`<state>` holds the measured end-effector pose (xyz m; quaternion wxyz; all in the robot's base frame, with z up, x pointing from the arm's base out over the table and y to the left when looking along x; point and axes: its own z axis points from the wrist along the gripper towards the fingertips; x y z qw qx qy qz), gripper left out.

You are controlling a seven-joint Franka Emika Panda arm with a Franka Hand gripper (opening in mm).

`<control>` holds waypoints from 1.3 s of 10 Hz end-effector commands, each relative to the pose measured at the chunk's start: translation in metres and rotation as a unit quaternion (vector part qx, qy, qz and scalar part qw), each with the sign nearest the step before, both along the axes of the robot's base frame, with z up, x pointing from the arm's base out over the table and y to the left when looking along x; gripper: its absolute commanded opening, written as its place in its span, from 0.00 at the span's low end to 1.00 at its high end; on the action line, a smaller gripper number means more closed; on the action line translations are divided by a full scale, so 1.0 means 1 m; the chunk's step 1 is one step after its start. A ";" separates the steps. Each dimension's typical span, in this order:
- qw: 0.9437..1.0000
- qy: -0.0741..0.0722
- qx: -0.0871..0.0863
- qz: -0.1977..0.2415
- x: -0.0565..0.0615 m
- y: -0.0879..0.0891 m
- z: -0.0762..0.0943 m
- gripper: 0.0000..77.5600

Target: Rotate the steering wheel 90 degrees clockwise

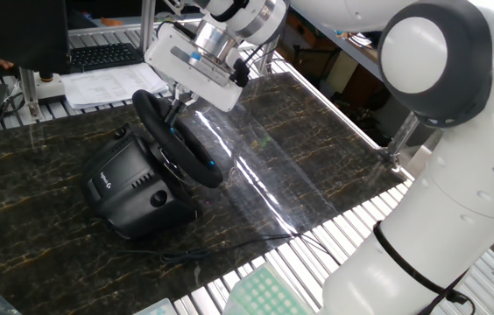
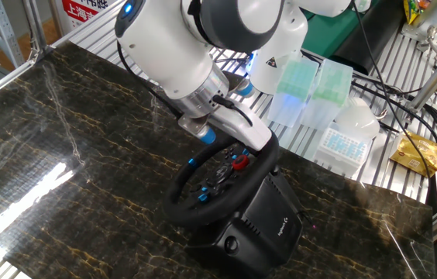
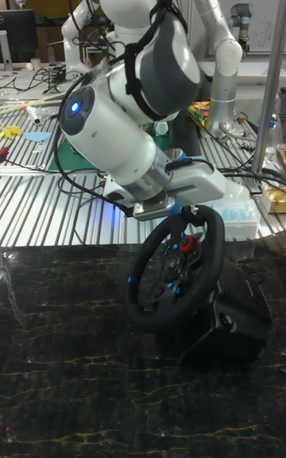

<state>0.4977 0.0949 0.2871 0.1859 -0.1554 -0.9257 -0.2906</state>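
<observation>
Gripper (image 1: 175,99) at top rim of steering wheel (image 1: 179,144), fingers at rim; gripper shut. Step: engaging rim. Next: sweep clockwise along arc.

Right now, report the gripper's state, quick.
Gripper: at the top of the steering wheel rim; fingers are shut.
</observation>
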 end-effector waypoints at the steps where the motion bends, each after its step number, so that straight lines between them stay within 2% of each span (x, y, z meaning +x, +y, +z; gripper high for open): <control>1: 1.000 -0.007 -0.009 0.009 -0.015 -0.006 -0.005 0.00; 4: 1.000 -0.014 -0.007 0.016 -0.021 -0.013 -0.011 0.00; 8: 0.999 -0.023 -0.011 0.018 -0.016 -0.016 -0.004 0.00; 9: 0.999 -0.026 -0.026 0.023 -0.010 -0.019 0.007 0.00; 10: 0.999 -0.026 -0.026 0.023 -0.010 -0.019 0.007 0.00; 11: 0.994 -0.055 -0.087 0.040 -0.010 -0.023 0.019 0.00; 13: 0.992 -0.075 -0.097 0.033 -0.012 -0.025 0.027 0.00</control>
